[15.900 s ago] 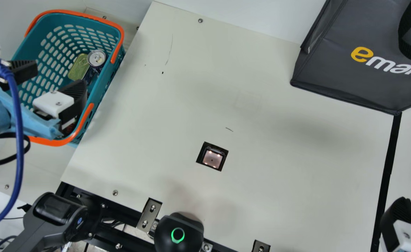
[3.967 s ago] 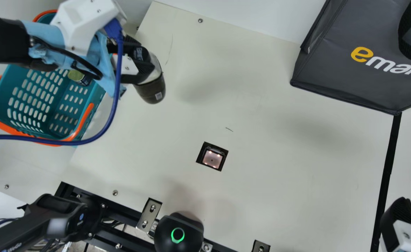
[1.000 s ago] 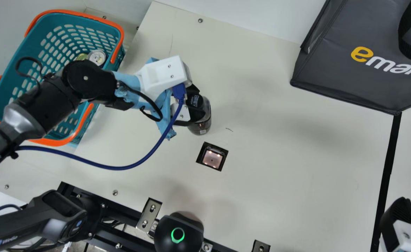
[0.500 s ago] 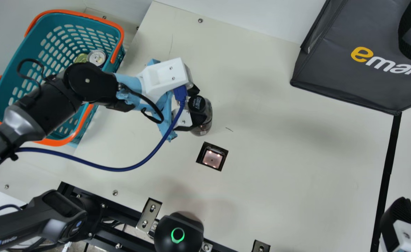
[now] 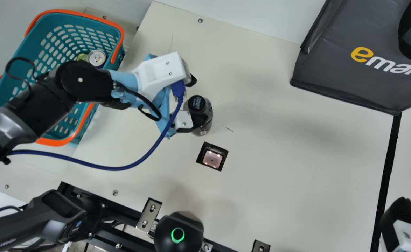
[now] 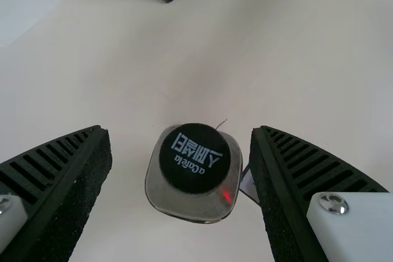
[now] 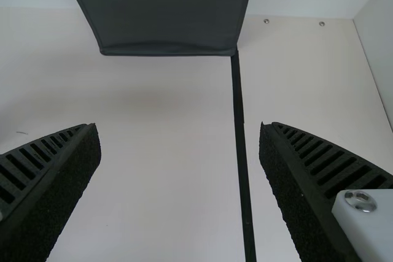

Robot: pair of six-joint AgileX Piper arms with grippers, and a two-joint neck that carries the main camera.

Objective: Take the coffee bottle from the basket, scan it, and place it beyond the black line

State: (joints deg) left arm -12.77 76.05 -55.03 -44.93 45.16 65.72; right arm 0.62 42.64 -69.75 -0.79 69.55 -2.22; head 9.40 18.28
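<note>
In the main view the coffee bottle (image 5: 205, 119) stands upright on the table, just behind the scanner (image 5: 212, 158). My left gripper (image 5: 195, 99) is open around it, one finger to each side. The left wrist view has the bottle's black cap (image 6: 195, 157) between the spread fingers of my left gripper (image 6: 181, 151), with gaps at both sides. At the main view's lower right corner is my right gripper (image 5: 399, 217), near the black line (image 5: 387, 164). In the right wrist view my right gripper (image 7: 181, 145) is open and empty, above the black line (image 7: 241, 139).
The teal basket (image 5: 6, 91) with orange handles stands at the left under my left arm, holding a can (image 5: 96, 57) and a greenish tin. A dark bag (image 5: 345, 77) stands at the back right. A black device with a green ring (image 5: 177, 235) sits at the front edge.
My left arm carried the bottle out of the basket to the table beside the scanner. Its fingers have since opened and let go of the bottle. The right arm has stayed still.
</note>
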